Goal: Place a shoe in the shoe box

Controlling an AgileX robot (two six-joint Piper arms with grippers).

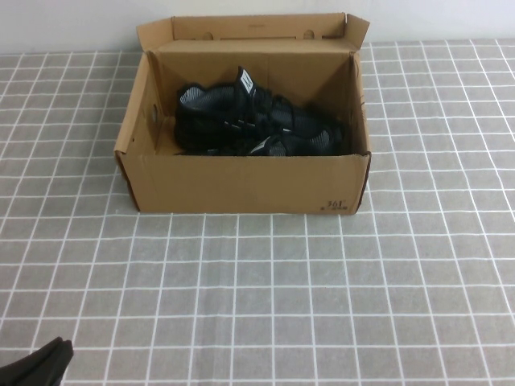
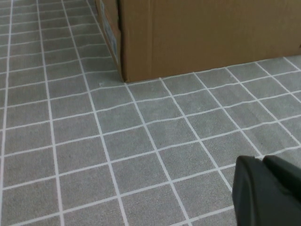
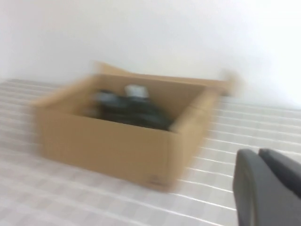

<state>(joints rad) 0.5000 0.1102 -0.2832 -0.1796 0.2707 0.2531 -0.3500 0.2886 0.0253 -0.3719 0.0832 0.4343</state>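
Note:
An open cardboard shoe box [image 1: 241, 185] stands at the back middle of the table. Two black shoes with grey parts [image 1: 257, 125] lie inside it. The right wrist view shows the box [image 3: 117, 146] from a distance with the shoes [image 3: 131, 110] inside. My left gripper [image 2: 263, 159] is shut and empty, low over the table in front of the box's left corner [image 2: 188, 37]. Only a dark part of the left arm [image 1: 36, 366] shows in the high view, at the bottom left. My right gripper [image 3: 258, 153] is shut and empty, well away from the box and out of the high view.
The table is covered by a grey cloth with a white grid [image 1: 282, 305]. The box's lid flap [image 1: 257, 28] stands up against the white wall behind it.

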